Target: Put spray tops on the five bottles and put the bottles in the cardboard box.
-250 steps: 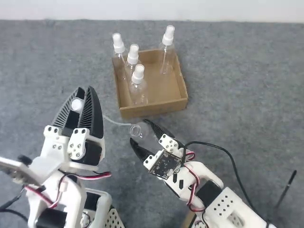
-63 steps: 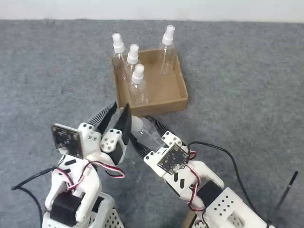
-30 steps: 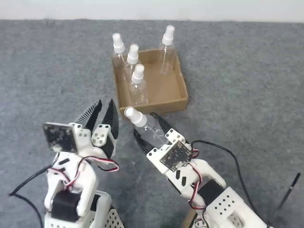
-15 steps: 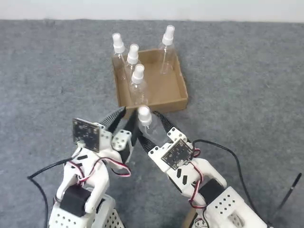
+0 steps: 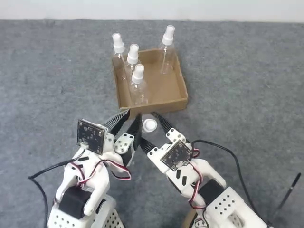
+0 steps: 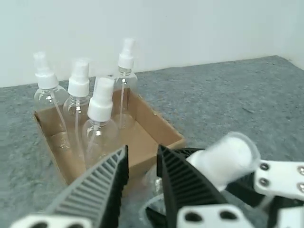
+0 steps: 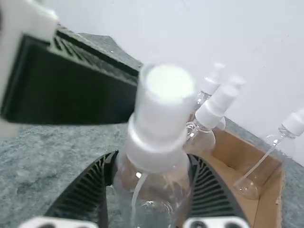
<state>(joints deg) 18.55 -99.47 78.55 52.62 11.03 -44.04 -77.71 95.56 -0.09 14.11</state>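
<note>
My right gripper (image 5: 151, 135) is shut on a clear bottle (image 5: 150, 126) with a white spray top, which leans back towards me just in front of the cardboard box (image 5: 176, 102). In the right wrist view the bottle (image 7: 161, 123) sits between the ribbed fingers (image 7: 85, 190). My left gripper (image 5: 133, 115) is close beside the bottle on its left and open by a narrow gap, with nothing between its fingers (image 6: 166, 175). Several capped bottles (image 5: 138, 80) stand in the box (image 6: 142, 156). In the left wrist view the held bottle's top (image 6: 227, 156) shows beside my fingers.
The table is covered in grey carpet-like cloth (image 5: 247, 85). A thin black rod (image 5: 287, 188) lies near the right edge. A black cable (image 5: 223, 152) loops off the right arm's base. Both arm bases stand along the near edge.
The right gripper has tipped the capped bottle back towards me. The left gripper has swung in towards the bottle and its fingers have opened slightly.
</note>
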